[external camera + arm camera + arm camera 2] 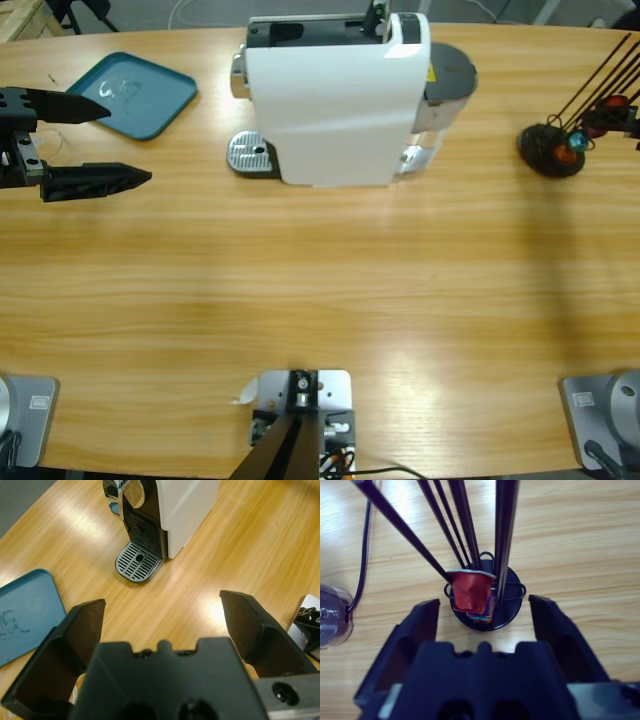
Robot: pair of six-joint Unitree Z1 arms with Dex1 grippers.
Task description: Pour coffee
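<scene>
Coffee: none visible in any view, glass partly hidden by left gripper | left gripper (162,630): jaws wide, empty, above table (320,290) | teal tray (25,615): cut off | coffee machine (335,95): drip grate (138,562) bare | right gripper (485,625): spread wide, behind red capsule (470,591) on capsule rack (487,605), barely seen from above.

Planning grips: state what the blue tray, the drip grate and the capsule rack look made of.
Blue tray: likely plastic, matte teal, with rounded moulded corners. Drip grate: looks like metal, silvery slotted surface catching light. Capsule rack: apparently thin black metal wire on a round base.
</scene>
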